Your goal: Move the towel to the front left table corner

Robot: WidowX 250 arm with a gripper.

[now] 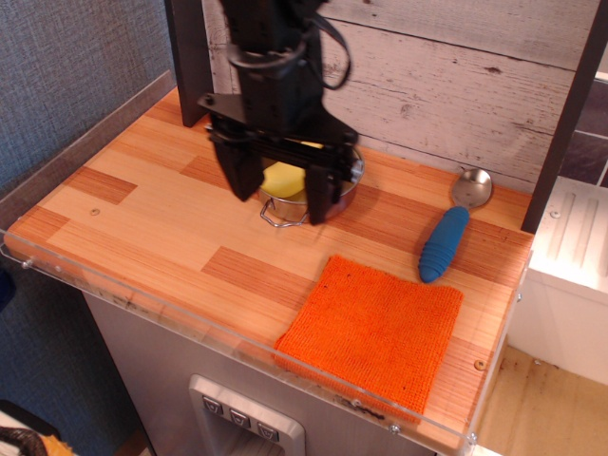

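The towel [372, 331], a flat square bright-orange woven cloth, lies at the front right of the wooden table [142, 228]. My gripper [279, 195] is open and empty, its two black fingers pointing down. It hangs above the table over the steel pan, up and to the left of the towel and apart from it.
A steel pan [344, 180] with a yellow banana-shaped toy [282, 180] in it stands behind my gripper. A spoon with a blue handle [445, 244] lies at the right. A clear plastic rim [133, 304] runs along the table's front edge. A dark post [189, 57] stands at the back left.
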